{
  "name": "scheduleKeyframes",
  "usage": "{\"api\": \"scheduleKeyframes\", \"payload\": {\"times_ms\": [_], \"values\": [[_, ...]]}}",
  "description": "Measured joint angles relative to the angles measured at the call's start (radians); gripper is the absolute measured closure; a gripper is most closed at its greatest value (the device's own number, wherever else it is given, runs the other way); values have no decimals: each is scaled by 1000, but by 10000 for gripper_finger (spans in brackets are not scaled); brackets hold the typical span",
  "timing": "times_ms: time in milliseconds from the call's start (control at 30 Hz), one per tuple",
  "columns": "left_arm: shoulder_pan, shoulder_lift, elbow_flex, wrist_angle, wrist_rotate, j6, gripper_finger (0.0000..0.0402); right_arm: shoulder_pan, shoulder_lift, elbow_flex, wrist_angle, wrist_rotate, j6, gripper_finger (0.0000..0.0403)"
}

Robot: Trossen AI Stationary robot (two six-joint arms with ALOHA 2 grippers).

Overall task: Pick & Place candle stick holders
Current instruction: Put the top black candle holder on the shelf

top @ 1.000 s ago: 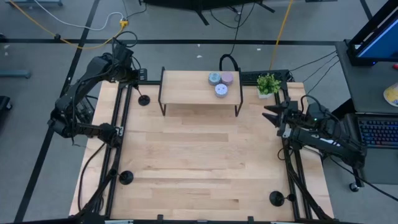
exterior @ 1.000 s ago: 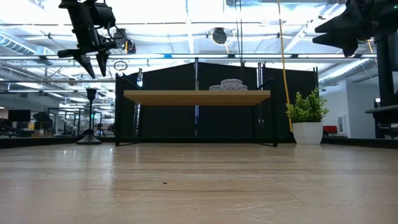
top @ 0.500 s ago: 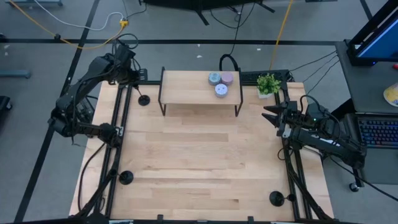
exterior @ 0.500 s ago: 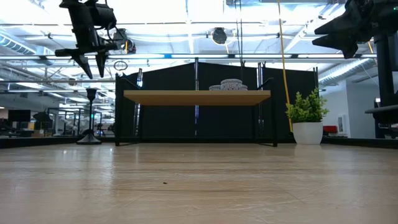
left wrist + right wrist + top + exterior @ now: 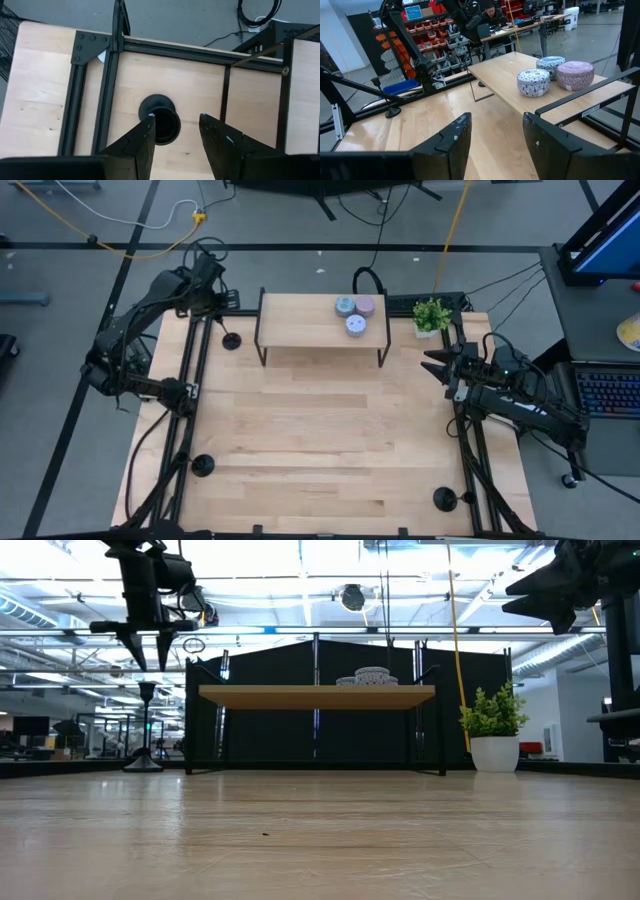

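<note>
Left wrist view, left tool (image 5: 176,131) spread apart, empty, above candle stick holder (image 5: 160,117).

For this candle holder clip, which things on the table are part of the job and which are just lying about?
Part of the job:
- far left candle holder, under the open left gripper
- near left candle holder
- near right candle holder
- right gripper, open, waiting at the right edge

Just lying about:
- three round pucks on the small shelf
- potted plant

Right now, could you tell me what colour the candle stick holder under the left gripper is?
Black; the candle stick holder shows best in the left wrist view.
</note>
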Motion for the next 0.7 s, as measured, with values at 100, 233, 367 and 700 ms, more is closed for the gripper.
{"api": "scheduleKeyframes", "payload": {"times_ms": [100, 233, 367, 700], "values": [[0, 0, 0, -1, 34, -18, 243, 0, 0, 0, 0, 0, 0, 232], [0, 0, 0, -1, 45, 6, 243, 0, 0, 0, 0, 0, -2, 232], [0, 0, 0, -1, 42, 16, 243, 0, 0, 0, 0, 0, 0, 232], [-1, 0, -42, -6, 43, 36, 243, 0, 0, 0, 0, 0, 0, 232]]}}
